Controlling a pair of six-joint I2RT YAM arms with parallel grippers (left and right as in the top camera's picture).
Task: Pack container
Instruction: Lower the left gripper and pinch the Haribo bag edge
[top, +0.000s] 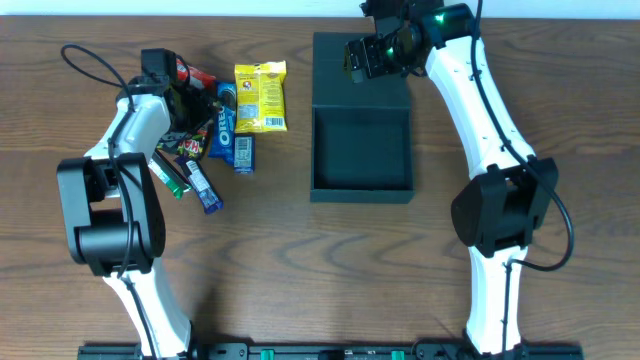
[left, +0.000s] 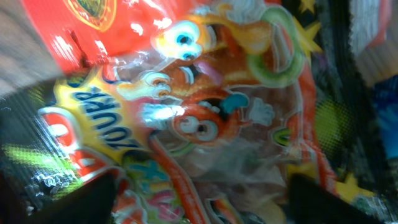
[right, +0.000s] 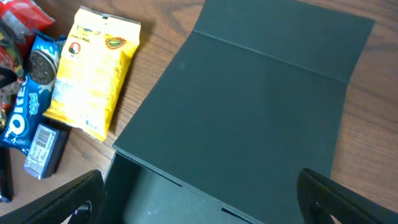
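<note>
Container (top: 362, 150), dark teal-black square cardboard box, mid brown wooden tabletop (top: 300, 280), flap (top: 360, 72) open, inside bare. Likely light, stiff; pinch your hold on side wall (top: 362, 194). Right pincer (top: 365, 58) apart above flap; left pincer (top: 187, 100) apart over orange gummy packet (left: 205, 112).

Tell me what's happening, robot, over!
Left tool open, close over the gummy packet. Right tool open above the lid. Container open, nothing inside yet. Nothing blocking its opening.
</note>
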